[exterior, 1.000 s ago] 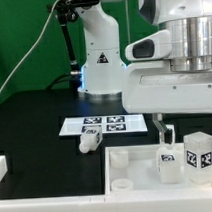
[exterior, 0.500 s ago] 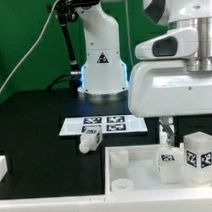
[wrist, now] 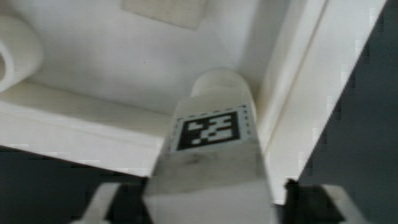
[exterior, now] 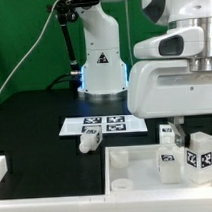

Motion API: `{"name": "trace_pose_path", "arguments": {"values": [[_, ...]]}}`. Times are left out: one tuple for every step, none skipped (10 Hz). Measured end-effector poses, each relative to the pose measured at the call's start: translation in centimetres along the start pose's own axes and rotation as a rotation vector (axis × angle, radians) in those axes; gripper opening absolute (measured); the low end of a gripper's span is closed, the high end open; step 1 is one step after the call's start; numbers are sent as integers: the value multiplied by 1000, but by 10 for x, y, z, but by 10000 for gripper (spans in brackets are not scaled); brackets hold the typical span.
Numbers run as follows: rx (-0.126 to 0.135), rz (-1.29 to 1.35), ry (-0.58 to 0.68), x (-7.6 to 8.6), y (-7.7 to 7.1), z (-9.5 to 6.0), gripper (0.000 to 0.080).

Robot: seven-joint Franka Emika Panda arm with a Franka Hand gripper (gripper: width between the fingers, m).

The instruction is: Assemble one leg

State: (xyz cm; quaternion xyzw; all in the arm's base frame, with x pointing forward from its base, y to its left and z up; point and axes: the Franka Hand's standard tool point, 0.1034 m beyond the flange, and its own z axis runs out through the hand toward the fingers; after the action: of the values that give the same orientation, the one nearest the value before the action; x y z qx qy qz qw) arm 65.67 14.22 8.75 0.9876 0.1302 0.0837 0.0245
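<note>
A leg [exterior: 167, 163], a chunky white post with a black-and-white tag, stands upright on the large white slab [exterior: 132, 171]. My gripper [exterior: 168, 132] hangs just above it. In the wrist view the leg [wrist: 214, 130] fills the space between my fingers [wrist: 121, 203], with narrow dark gaps on both sides. The gripper [wrist: 214, 207] is closing around it. A second leg [exterior: 200, 152] stands to its left in the exterior view. A third leg [exterior: 90, 141] lies on the black table.
The marker board [exterior: 105, 123] lies flat behind the lying leg. The robot base [exterior: 99, 64] stands at the back. A white part [exterior: 2, 167] shows at the exterior view's left edge. The slab has a raised rim [wrist: 71, 110].
My gripper has shifted slightly toward the exterior view's right, over the standing leg. The legs have not moved.
</note>
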Motion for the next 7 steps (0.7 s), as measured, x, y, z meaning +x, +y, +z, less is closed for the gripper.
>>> {"name": "trace_pose_path", "arguments": {"values": [[1,16,0,0,0,0,284],[1,17,0,0,0,0,284],[2,57,0,0,0,0,284],[4,171,3,0,-1,0,284],[5,299,11,1,-3,0,284],[6,409,12,1,-2,0,284],[7,520,11,1,-2,0,284]]}}
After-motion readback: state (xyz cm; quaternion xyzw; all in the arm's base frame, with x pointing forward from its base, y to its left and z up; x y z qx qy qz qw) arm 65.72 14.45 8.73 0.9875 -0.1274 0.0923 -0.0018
